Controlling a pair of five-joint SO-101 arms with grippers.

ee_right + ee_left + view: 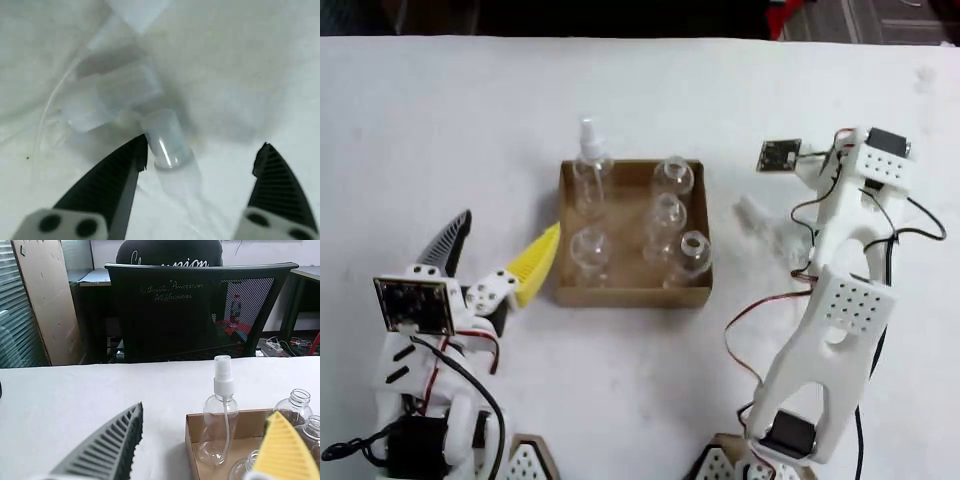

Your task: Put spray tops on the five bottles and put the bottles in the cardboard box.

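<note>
The cardboard box (630,296) sits in the middle of the surface (470,120) with all five bottles upright inside. The capped bottle (591,178), in the box's far left corner in the high view, carries a spray top (222,374); the other four stand with open necks. The left gripper (510,224) is just left of the box, spread wide and empty. The right gripper (202,151) is low over the loose spray tops (760,217) right of the box, wide open around one loose top (167,142).
</note>
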